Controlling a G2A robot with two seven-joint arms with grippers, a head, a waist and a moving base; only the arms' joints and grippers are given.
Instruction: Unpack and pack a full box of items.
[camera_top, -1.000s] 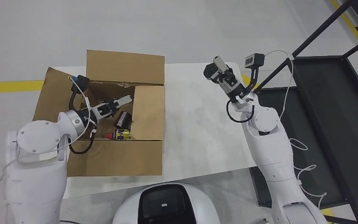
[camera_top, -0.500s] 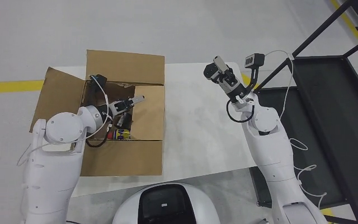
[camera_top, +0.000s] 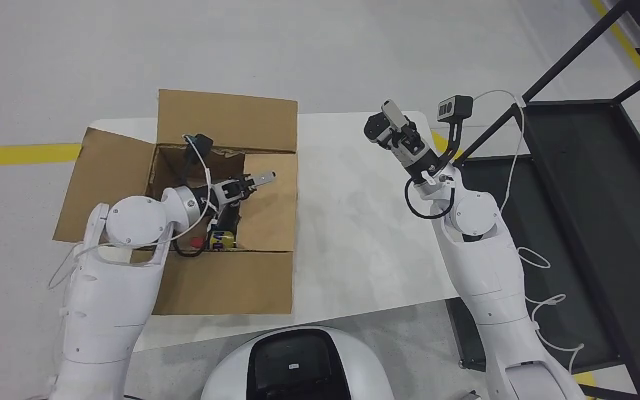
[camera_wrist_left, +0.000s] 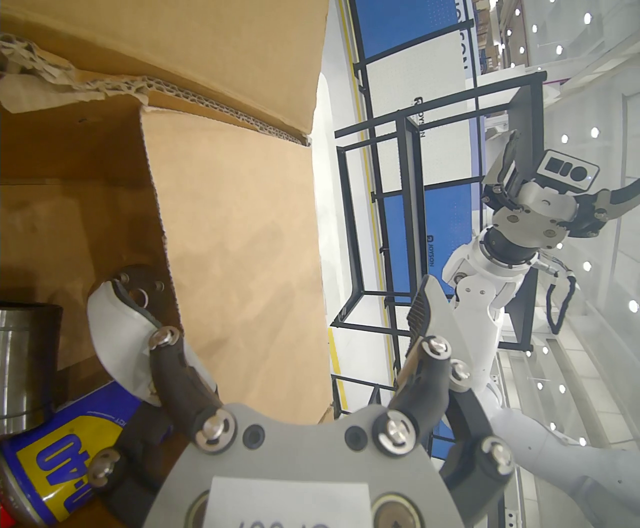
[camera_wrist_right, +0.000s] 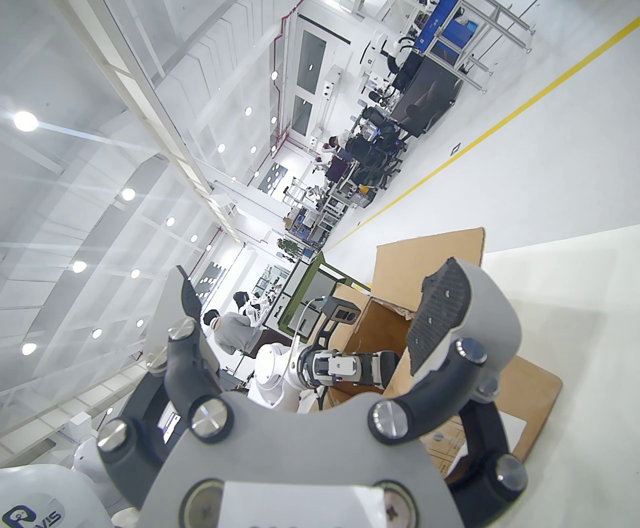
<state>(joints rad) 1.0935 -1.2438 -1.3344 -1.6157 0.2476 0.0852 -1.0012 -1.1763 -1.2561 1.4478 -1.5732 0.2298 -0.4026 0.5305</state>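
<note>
Box: a cardboard box (camera_top: 225, 285) is sitting on the left part of the white table (camera_top: 350, 230), three flaps spreading outward, the right one folded inward and its top standing open.
Contents: a blue and yellow spray can (camera_wrist_left: 55, 450) is lying on its side on the box floor, just beside a metal cylinder (camera_wrist_left: 25, 370).
Left gripper: the left gripper (camera_top: 257, 182) is hovering over the open box, by the side nearest the table's middle and above the can. Its fingers are spreading wide, released and gripping nothing.
Right gripper: the right gripper (camera_top: 380, 115) is hanging raised over the table's far side, well apart from the box. Its fingers are gaping too, with nothing between them.
Surroundings: a black metal frame (camera_top: 590, 200) is standing beside the table on the robot's right, and a yellow floor line (camera_top: 35, 153) is running past the box's far left.
</note>
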